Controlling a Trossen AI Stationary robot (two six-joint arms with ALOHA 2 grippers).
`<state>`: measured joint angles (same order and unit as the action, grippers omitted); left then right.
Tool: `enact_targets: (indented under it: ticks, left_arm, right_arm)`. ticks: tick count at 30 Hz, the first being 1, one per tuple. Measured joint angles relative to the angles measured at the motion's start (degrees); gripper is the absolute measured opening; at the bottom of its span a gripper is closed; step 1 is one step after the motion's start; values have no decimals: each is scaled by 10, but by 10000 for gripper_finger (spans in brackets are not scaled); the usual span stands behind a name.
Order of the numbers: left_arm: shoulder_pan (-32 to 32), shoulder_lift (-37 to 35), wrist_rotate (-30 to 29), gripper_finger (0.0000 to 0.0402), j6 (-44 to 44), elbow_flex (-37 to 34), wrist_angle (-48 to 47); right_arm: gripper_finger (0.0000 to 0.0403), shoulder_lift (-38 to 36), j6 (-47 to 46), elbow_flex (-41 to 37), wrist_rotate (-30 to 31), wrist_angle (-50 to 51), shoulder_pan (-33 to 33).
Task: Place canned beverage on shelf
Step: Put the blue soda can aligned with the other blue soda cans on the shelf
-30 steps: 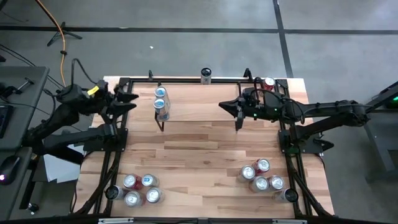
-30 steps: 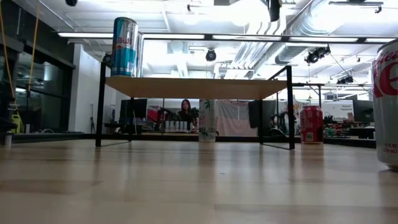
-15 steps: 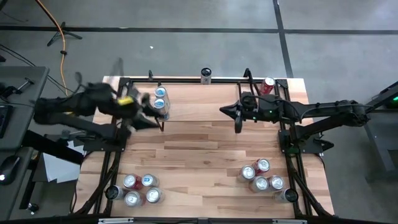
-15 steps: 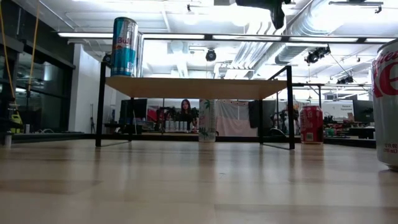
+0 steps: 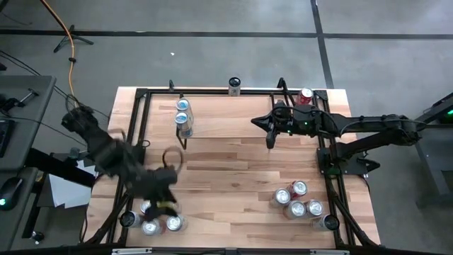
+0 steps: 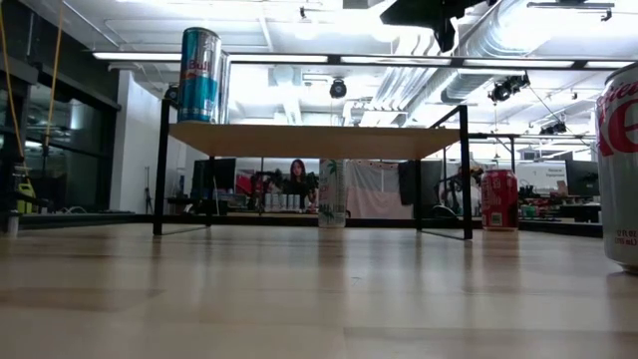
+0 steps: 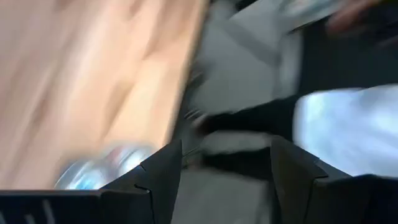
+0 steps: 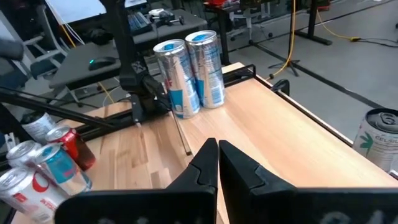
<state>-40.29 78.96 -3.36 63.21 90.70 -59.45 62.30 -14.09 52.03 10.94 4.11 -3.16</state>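
Note:
The shelf [image 5: 226, 117] stands at the far middle of the table on thin black legs; its plank top also shows in the low view [image 6: 314, 141]. Two blue and silver cans [image 5: 183, 118] stand on its left end. My left gripper [image 5: 166, 195] is blurred, open and empty, just above a cluster of cans [image 5: 159, 218] at the near left; its wrist view [image 7: 224, 180] shows blurred cans [image 7: 99, 171] beside the fingers. My right gripper [image 5: 269, 132] is shut and empty above the shelf's right end, and its wrist view [image 8: 217, 165] looks toward the blue cans [image 8: 186, 74].
A second cluster of cans [image 5: 299, 202] stands at the near right. A white can [image 5: 234, 86] and a red can [image 5: 306, 95] stand at the far edge. A black frame [image 5: 138, 142] runs along the table's sides. A large silver can [image 6: 620, 170] stands close to the low camera.
My left arm has swung fast from the table's far left edge, past the shelf's left end, toward the near edge, and now hangs over the near-left cluster of cans. The cans and the shelf have stayed in place.

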Motion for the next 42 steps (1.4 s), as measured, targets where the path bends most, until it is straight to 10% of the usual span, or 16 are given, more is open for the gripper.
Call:
enact_targets:
  ticks: [17,30,42]
  left_arm:
    - [-86,105,-72,256,-130,1,-222]
    - [-70,105,-98,328,-239,-1,-187]
    - [-60,103,-55,328,-251,-140,-95]
  right_arm:
    - [0,0,-105,0,0,7,0]
    - [0,0,-130,0,26,89,0]
    - [0,0,-109,0,25,95,0]
